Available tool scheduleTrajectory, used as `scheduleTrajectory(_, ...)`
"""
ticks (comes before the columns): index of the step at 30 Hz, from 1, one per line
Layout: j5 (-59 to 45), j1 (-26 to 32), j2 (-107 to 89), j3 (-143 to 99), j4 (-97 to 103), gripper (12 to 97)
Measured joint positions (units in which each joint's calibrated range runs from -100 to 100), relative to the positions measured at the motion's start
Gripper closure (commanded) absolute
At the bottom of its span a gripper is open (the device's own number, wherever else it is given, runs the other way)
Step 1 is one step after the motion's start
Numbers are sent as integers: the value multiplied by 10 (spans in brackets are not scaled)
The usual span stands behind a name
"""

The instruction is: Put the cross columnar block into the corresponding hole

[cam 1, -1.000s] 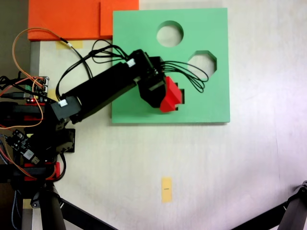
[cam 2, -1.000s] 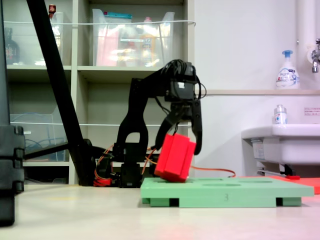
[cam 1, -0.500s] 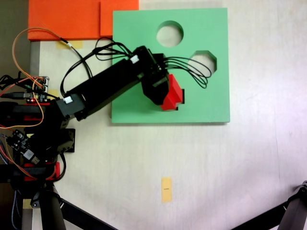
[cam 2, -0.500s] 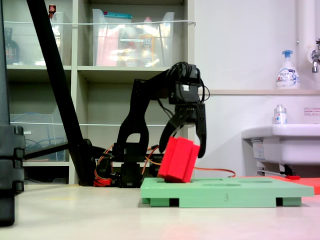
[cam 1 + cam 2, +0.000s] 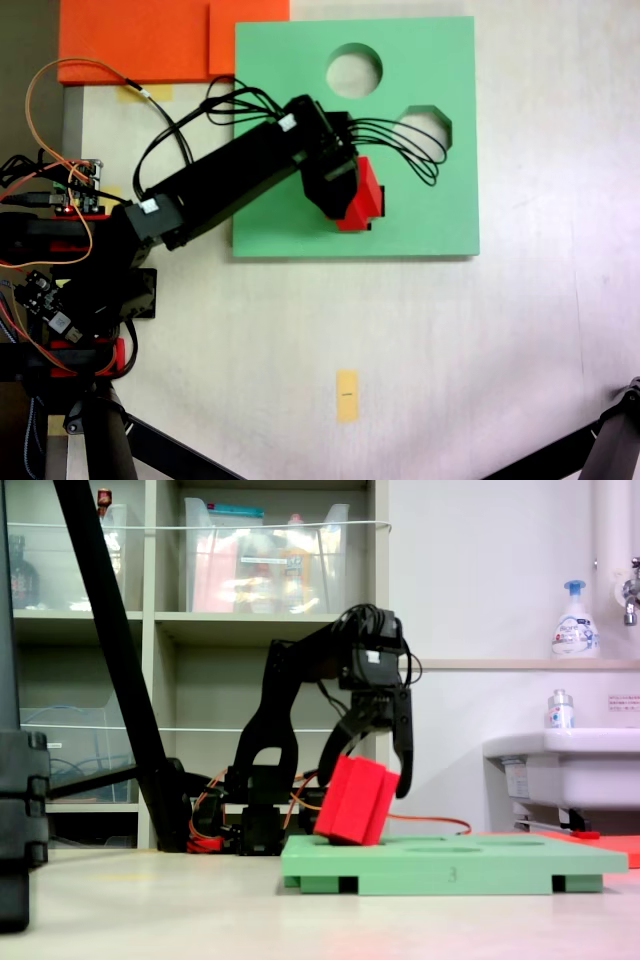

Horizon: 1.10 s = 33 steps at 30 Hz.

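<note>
The red cross columnar block (image 5: 366,192) (image 5: 357,800) stands tilted on the green foam board (image 5: 290,60) (image 5: 480,865). Its lower end rests at the board's top surface, over the plus-shaped hole, of which only dark slivers (image 5: 382,212) show beside the block. My gripper (image 5: 348,200) (image 5: 365,778) reaches in from the left in the top-down fixed view. Its jaws straddle the block's upper end and are shut on it. One finger (image 5: 404,765) hangs down the block's right side.
The board also has a round cutout (image 5: 354,70) and an octagonal one (image 5: 425,125). Orange foam sheets (image 5: 150,40) lie at the top left. Circuit boards and wires (image 5: 60,190) sit by the arm's base. A yellow tape mark (image 5: 346,395) is on the table.
The block now stands more upright. The gripper shifted slightly right with it.
</note>
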Motion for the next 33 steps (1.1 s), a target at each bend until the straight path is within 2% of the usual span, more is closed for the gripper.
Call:
scheduleTrajectory(30, -1, -1, 45, 0, 1, 689)
scheduleTrajectory(33, -1, 0, 47, 0, 1, 662)
